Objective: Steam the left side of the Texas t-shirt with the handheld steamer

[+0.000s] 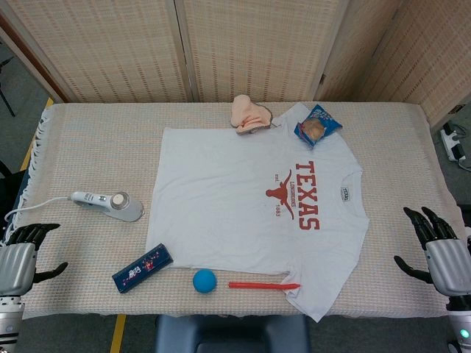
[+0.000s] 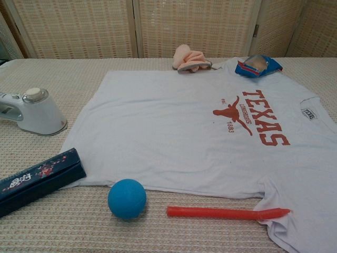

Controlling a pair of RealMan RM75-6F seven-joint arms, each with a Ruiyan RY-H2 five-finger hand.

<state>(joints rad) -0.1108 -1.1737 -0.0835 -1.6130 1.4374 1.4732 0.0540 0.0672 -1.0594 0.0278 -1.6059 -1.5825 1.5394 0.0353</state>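
Note:
A white t-shirt (image 1: 243,206) (image 2: 184,126) with red "TEXAS" lettering lies flat across the middle of the table, its collar toward the right. The white handheld steamer (image 1: 109,205) (image 2: 32,110) rests on the tablecloth just left of the shirt, its cord trailing off to the left. My left hand (image 1: 20,256) hovers at the table's front left corner, fingers apart and holding nothing, well short of the steamer. My right hand (image 1: 436,248) is at the front right edge, also spread and holding nothing. Neither hand shows in the chest view.
A dark blue box (image 1: 142,269) (image 2: 37,180), a blue ball (image 1: 204,280) (image 2: 127,198) and a red stick (image 1: 263,284) (image 2: 226,212) lie along the front edge. A pink cloth (image 1: 250,116) (image 2: 189,58) and a blue snack bag (image 1: 318,125) (image 2: 257,66) sit at the shirt's far side.

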